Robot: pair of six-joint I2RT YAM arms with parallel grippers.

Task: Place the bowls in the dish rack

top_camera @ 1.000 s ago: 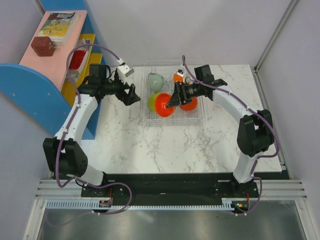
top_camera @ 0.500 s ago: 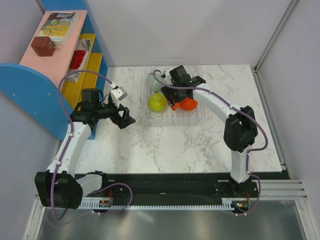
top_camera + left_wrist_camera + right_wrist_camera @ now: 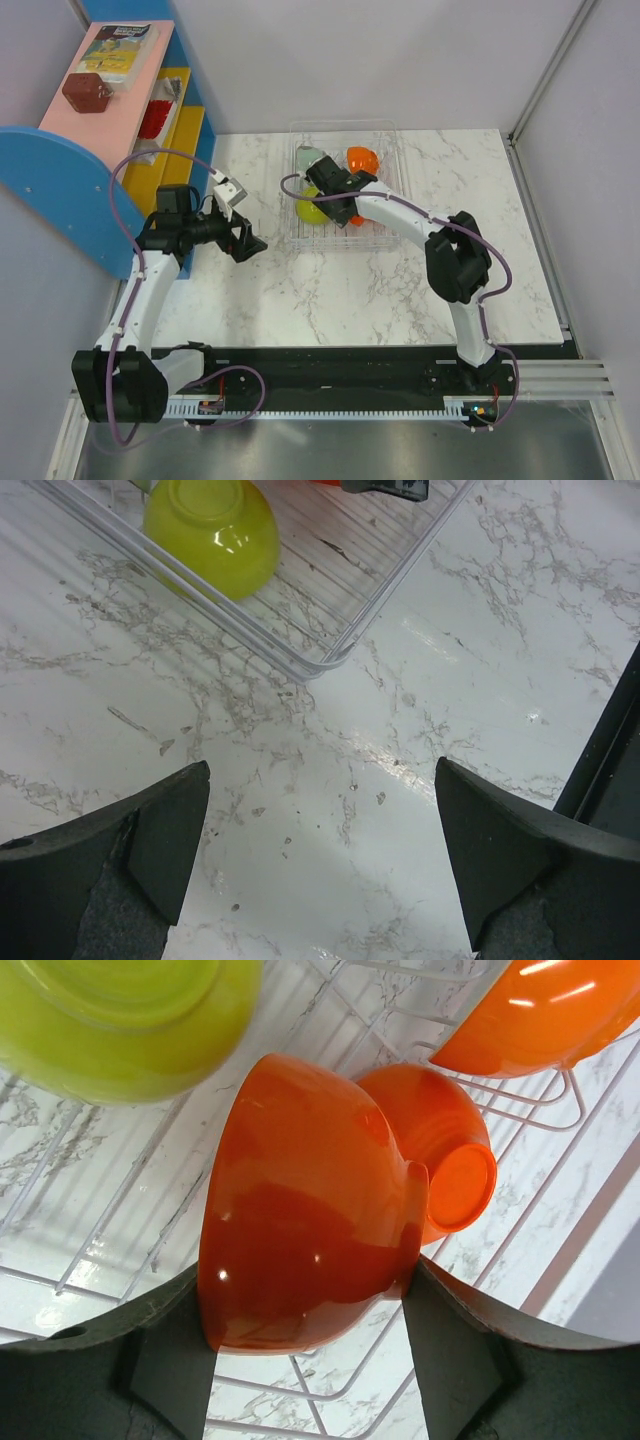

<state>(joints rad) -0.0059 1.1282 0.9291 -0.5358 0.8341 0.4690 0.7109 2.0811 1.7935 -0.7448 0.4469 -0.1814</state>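
Note:
The wire dish rack (image 3: 385, 228) stands at the table's back middle. In it are a pale green bowl (image 3: 309, 160), an orange bowl (image 3: 362, 158) and a yellow-green bowl (image 3: 311, 209). My right gripper (image 3: 340, 205) reaches low into the rack. In the right wrist view it (image 3: 305, 1275) is shut on a red-orange bowl (image 3: 300, 1200) held on its side just above the rack wires (image 3: 340, 1400), next to a second red-orange bowl (image 3: 445, 1160). My left gripper (image 3: 250, 243) is open and empty over the table, left of the rack (image 3: 325, 660).
A blue and yellow shelf unit (image 3: 60, 170) with a pink top stands at the far left, close behind my left arm. The yellow-green bowl (image 3: 212, 530) lies near the rack's front left corner. The orange bowl (image 3: 540, 1010) leans at the rack's back.
My right gripper has carried the red-orange bowl down into the rack beside the yellow-green bowl. My left arm has drawn back from the rack toward the near left.

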